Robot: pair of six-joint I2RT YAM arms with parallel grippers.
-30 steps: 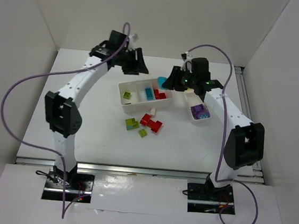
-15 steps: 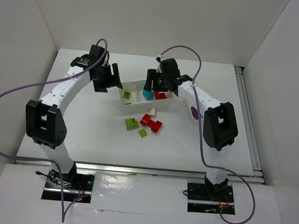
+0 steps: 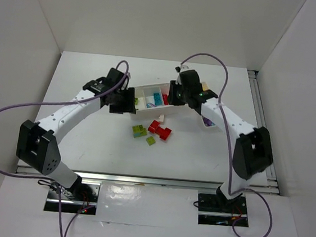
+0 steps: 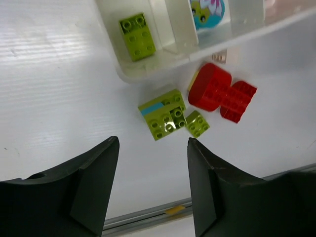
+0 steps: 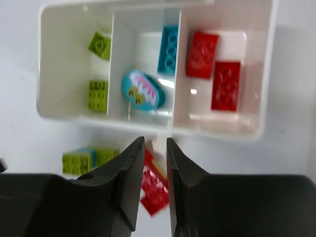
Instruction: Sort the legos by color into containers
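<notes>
The wide white tray [image 5: 59,111] holds two lime bricks [image 5: 98,95] in its left compartment. A teal-blue brick [image 5: 169,48] and a teal oval piece [image 5: 143,89] lie in the middle, and two red bricks [image 5: 226,85] on the right. My right gripper [image 5: 155,142] hovers over the tray's near wall, empty, its jaws a narrow gap apart. My left gripper [image 4: 153,140] is open and empty, above the table near the tray's left end [image 3: 131,110]. Loose lime bricks [image 4: 165,114] and red bricks [image 4: 222,91] lie in front of the tray.
The narrow tray [image 3: 209,124] sits to the right, mostly hidden behind my right arm, with a bit of purple showing. White walls close in the table on three sides. A metal rail [image 3: 140,179] runs along the near edge.
The right gripper has let go of the teal oval piece, which now lies in the tray's middle compartment, and has drawn back. The left arm has swung in toward the tray's left end.
</notes>
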